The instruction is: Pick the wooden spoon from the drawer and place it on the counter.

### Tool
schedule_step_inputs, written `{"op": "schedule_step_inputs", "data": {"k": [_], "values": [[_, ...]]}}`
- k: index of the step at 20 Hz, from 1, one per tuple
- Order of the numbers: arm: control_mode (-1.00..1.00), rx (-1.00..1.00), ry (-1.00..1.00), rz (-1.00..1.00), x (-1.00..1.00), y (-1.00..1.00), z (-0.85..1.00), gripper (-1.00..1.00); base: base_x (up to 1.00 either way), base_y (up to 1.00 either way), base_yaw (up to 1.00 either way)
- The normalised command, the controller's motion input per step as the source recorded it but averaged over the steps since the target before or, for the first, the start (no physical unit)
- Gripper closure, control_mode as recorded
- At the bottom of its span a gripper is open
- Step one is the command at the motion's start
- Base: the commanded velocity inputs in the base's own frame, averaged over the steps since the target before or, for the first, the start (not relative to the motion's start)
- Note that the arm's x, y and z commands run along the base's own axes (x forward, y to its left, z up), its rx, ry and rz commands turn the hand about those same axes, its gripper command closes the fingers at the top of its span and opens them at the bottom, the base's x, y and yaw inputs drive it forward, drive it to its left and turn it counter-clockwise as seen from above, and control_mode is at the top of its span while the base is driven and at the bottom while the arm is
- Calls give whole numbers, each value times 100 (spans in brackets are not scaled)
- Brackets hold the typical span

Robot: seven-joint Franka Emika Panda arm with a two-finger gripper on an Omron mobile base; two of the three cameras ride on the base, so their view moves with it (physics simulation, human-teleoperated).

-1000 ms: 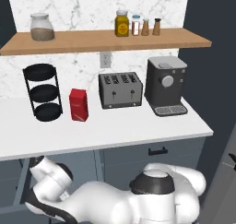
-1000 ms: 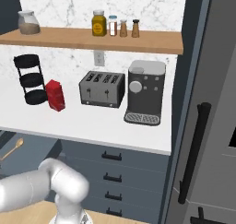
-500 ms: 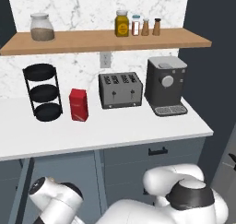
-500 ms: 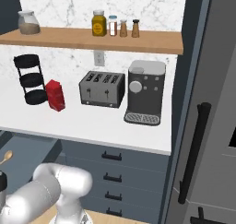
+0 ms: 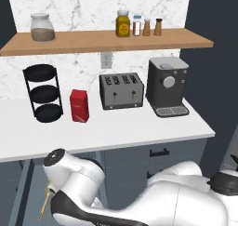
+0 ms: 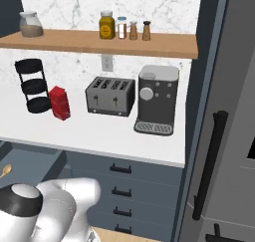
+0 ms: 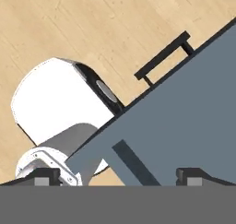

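Wooden spoon (image 5: 45, 202) low at far left of left base view, lying in the open drawer (image 5: 18, 192) under the counter (image 5: 116, 127), partly hidden by the white arm; spoon bowl peeking at left edge of right base view. On the counter, left to right: black three-tier rack (image 5: 43, 93), red box (image 5: 79, 106), toaster (image 5: 121, 91), coffee machine (image 5: 166, 86). Jars along the wooden shelf (image 5: 107, 40) above. Gripper (image 7: 117, 176) spread wide, nothing between the tips, looking down at the drawer front, black bar handle (image 7: 163, 58) and wood floor (image 7: 92, 29).
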Motion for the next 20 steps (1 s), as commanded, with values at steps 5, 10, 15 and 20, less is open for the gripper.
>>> {"op": "schedule_step_inputs", "data": {"k": [5, 10, 15, 20], "values": [[-100, 32, 4, 47, 100, -23, 40, -100, 0, 0, 0], [-100, 10, 22, 43, 75, 25, -13, -100, 0, 0, 0], [-100, -14, 39, 21, 60, 98, -29, -100, 0, 0, 0], [-100, -14, 18, 19, 5, 74, -31, -100, 0, 0, 0]]}}
